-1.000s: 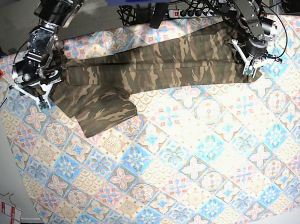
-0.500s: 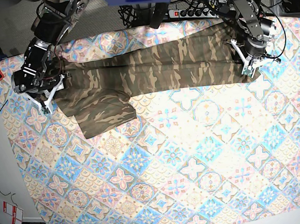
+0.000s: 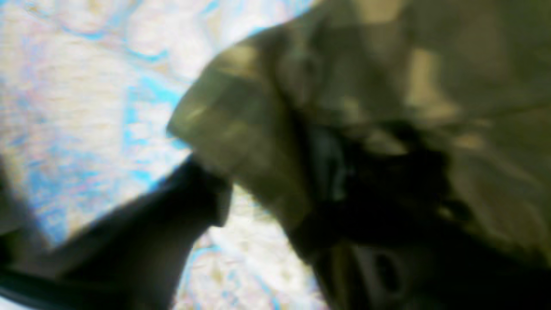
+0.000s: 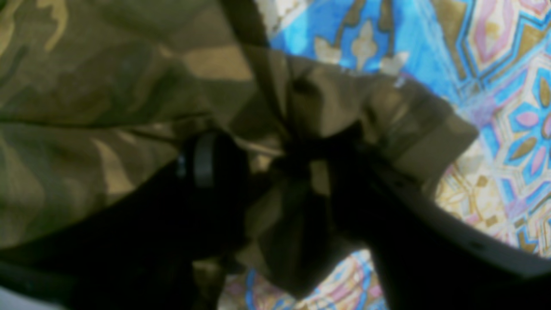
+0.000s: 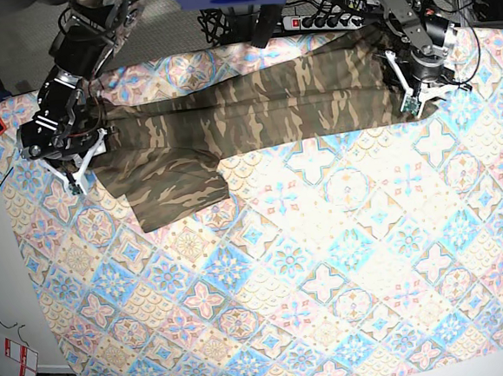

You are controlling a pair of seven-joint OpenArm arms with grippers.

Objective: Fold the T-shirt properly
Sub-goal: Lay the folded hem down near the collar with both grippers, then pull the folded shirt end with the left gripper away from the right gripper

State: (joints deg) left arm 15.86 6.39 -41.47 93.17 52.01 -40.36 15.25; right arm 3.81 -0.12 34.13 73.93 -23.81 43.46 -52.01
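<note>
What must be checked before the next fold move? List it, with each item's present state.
1. Right tool has hold of the T-shirt: ok, cloth is bunched between its fingers.
2. Left tool has hold of the other end: cannot tell, its wrist view is blurred and only shows a cloth corner lying by one finger.
3. Shirt lies wholly on the tablecloth: ok.
4. Shirt forms one even band between the tools: not ok, a sleeve sticks out toward the near side.
5. Cloth lies smooth: not ok, long creases run along the band.
</note>
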